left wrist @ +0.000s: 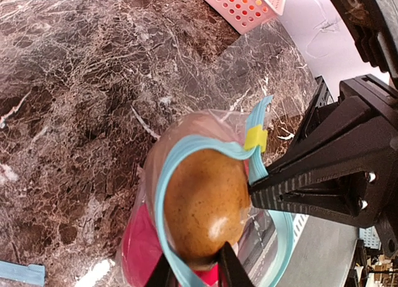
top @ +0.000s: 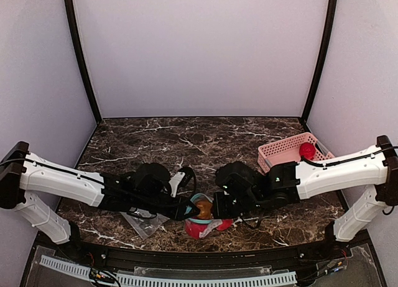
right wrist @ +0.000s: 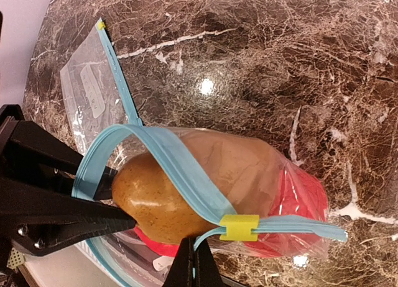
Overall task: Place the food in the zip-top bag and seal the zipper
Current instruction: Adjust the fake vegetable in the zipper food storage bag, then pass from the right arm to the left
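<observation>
Bag [right wrist: 264, 175] w/ brown fruit [right wrist: 158, 203], red fruit [right wrist: 301, 200]

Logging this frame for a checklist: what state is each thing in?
zip-top bag: open, red food inside
zipper: unsealed
brown food: sticking out of the mouth
right gripper: shut on zipper
left gripper: at bag rim, grip unclear
basket: holds one red piece
spare bag: flat on table

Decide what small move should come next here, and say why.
Probably nudge the brown-tan piece deeper into the zip-top bag. It bulges out past the zipper, which loops around it, so the mouth cannot close; a red piece already lies inside.
</observation>
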You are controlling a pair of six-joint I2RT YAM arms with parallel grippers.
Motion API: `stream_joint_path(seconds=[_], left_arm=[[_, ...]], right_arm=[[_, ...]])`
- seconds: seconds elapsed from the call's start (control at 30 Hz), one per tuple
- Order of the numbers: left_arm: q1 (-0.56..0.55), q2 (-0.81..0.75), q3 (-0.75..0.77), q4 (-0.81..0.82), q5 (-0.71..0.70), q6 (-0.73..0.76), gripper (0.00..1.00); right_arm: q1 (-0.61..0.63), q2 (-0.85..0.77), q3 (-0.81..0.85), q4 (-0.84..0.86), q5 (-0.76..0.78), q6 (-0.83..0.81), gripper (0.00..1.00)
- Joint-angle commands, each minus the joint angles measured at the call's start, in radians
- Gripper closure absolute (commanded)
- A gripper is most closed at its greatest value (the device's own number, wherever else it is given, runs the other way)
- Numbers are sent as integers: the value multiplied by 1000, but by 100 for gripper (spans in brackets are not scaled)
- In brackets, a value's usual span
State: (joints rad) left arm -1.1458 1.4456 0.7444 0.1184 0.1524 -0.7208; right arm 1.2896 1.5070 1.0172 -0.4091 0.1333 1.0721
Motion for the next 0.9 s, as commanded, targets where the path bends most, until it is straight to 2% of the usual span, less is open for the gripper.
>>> stream_joint_path(seconds=[0.0,0.07,0.47,0.53,0.57,0.6,0.63,0.7,0.77,0.87], left_arm=[[-9,42,14,-63,18,12,93],[-9,47,15,-60,23,10,99],[-12,3,14,-37,6,40,99],[-12,-16,13,-37,-3,51,91],[-12,-31,11,-42,-6,53,80],[-12,-39,8,-41,-14,53,76],[-12,-58,-1,-33,-19,53,66],[-12,-85,-26,-5,-29,46,57],[-11,-100,-44,12,-37,41,55],[-11,-99,-50,-3,-35,30,62]], right_arm=[[21,-4,12,155,-29,-24,100],[21,-6,14,158,-27,-28,100],[25,-12,10,168,-8,-38,100],[26,-9,12,160,-4,-37,100],[26,-8,11,155,-4,-35,100],[26,-9,11,151,-3,-31,100],[25,-10,11,149,0,-29,100],[28,-14,6,148,3,-26,100],[27,-20,4,148,5,-25,100],[28,-26,1,149,8,-24,100]])
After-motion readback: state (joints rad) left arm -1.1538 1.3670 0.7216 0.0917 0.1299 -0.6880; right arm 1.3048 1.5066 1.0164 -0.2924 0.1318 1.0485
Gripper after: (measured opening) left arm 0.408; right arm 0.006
